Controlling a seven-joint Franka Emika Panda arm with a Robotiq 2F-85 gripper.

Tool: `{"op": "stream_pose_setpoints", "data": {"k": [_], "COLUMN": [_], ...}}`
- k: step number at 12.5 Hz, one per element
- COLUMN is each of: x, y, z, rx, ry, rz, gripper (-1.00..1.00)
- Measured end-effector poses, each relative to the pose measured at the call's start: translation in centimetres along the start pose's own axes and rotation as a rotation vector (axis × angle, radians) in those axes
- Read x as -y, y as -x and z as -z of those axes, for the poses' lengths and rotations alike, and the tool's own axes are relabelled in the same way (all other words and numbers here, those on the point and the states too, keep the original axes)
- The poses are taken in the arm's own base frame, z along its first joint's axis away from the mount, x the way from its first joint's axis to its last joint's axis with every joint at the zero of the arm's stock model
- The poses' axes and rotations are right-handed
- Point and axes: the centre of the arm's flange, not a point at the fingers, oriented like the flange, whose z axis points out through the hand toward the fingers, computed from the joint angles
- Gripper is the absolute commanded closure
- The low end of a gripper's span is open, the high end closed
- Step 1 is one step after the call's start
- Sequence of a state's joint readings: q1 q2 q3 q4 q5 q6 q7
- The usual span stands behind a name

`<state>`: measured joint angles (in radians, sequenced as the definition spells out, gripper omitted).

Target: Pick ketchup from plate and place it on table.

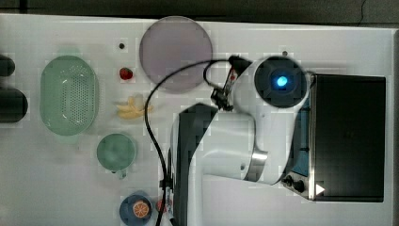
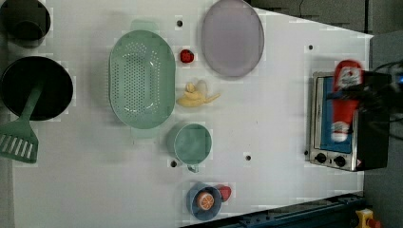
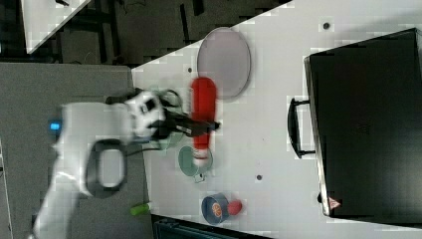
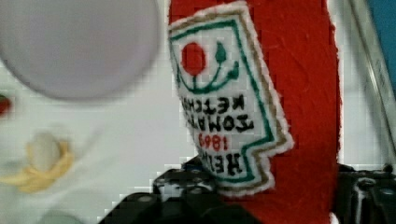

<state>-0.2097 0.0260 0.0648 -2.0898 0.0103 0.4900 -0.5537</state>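
A: Top view first. The plate (image 1: 176, 52) sits bare on the table (image 1: 70, 188), nothing red on it. The white arm (image 1: 235, 141) covers the middle, and just a sliver of red peeks out beside the wrist.

B: So the pick looks done. Left view?

A: There's the ketchup (image 2: 346, 99), up in the air, lying across the front of the toaster oven (image 2: 340, 123) as this camera sees it, with the gripper (image 2: 354, 93) pinching it round the middle. The plate (image 2: 232, 37) is well apart, towards the left view's left.

B: What's left, then?

A: I'd say only the set-down and release. Room looks good: a wide white stretch between the mug (image 2: 192, 143) and the oven, with the banana (image 2: 196, 97) and the green basket (image 2: 141, 78) further to the left view's left.

B: Right view?

A: The bottle (image 3: 204, 117) hangs over the table just below the plate (image 3: 224, 60), its white cap above the mug (image 3: 195, 160). The jaws clamp its middle. Edges to mind: the oven's handle (image 3: 294, 128) on the right view's right, the table's edge on the right view's left.

B: Wrist view?

A: The label (image 4: 224, 98) is right up close, the red body gripped by the black fingers (image 4: 187, 186). Behind it sit the plate (image 4: 77, 46) and banana (image 4: 39, 161) on white table.
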Motion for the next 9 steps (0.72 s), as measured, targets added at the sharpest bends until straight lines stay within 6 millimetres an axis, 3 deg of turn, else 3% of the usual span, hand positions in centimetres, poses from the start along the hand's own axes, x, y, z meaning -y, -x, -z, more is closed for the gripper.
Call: {"op": "stream_pose_setpoints", "data": {"k": [3, 5, 8, 9], "x": [0.5, 1.2, 1.5, 1.6], "y": [2.6, 3.7, 4.7, 4.6], "z": [-8.9, -13.5, -18.5, -19.6], "rx": [0.074, 0.109, 0.187, 0.182], "ry": [0.017, 0.019, 0.034, 0.030], "rz": [0.023, 0.038, 0.050, 0.051], "gripper": [-0.27, -0.27, -0.27, -0.36]}}
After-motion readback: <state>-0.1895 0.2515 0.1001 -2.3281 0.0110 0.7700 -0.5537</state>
